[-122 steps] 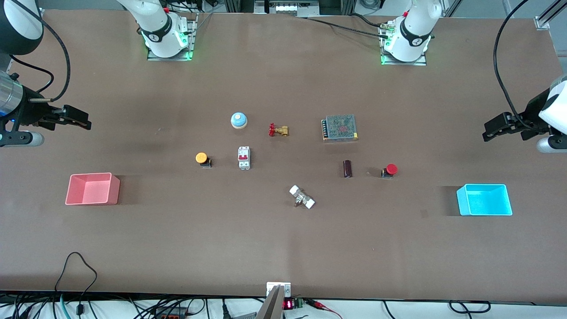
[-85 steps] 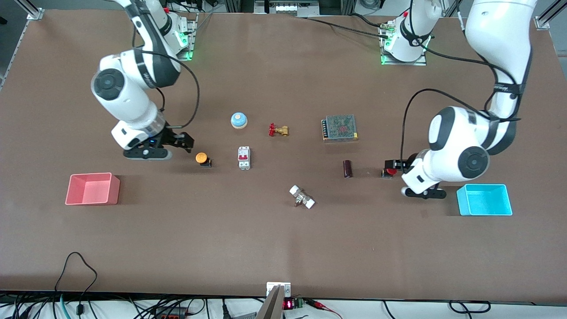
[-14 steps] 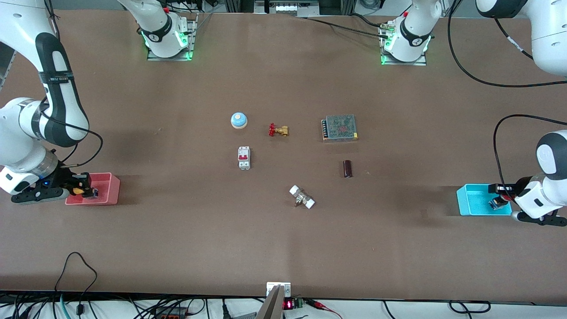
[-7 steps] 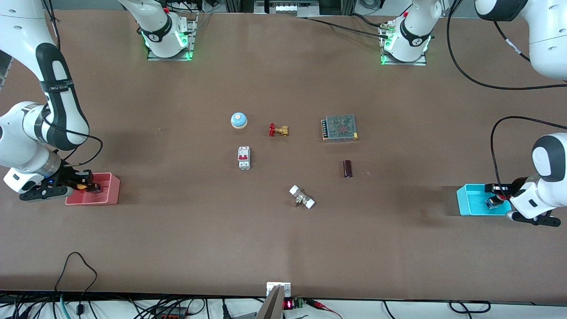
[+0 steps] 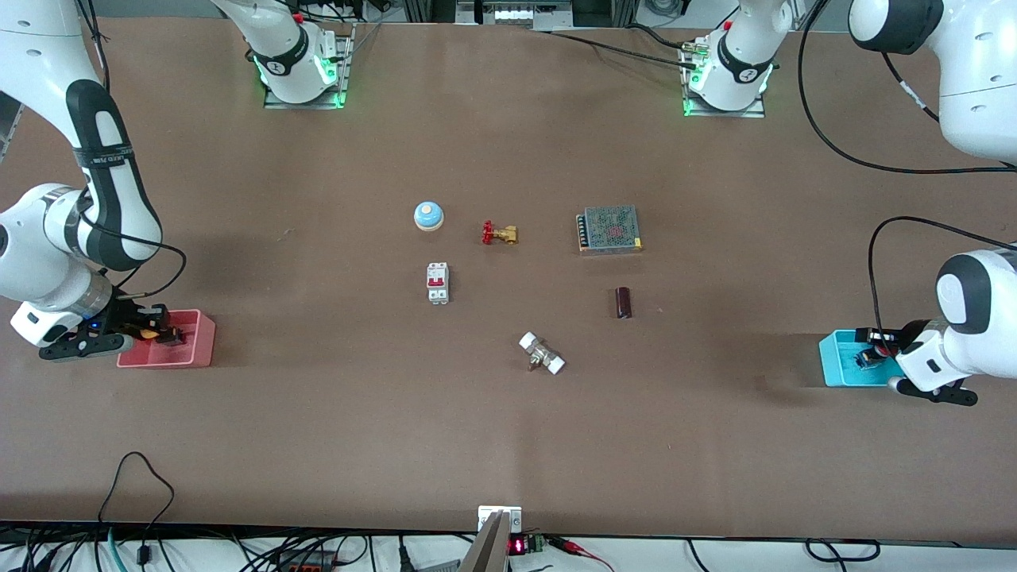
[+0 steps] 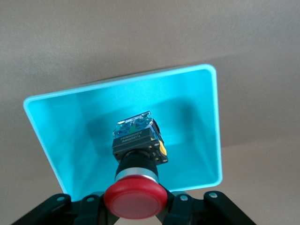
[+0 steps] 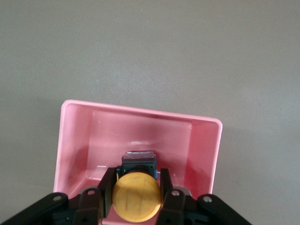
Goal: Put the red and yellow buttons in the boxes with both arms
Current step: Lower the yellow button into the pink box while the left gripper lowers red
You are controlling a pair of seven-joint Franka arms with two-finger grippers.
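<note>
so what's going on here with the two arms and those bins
Each arm is holding a push-button over a bin. The right gripper, at the right arm's end of the table, is shut on the yellow button over the pink bin. The left gripper is shut on the red button over the cyan bin at the left arm's end. Neither button is released yet. The blue-and-white bell, brass valve, circuit breaker and other parts lie mid-table.
</note>
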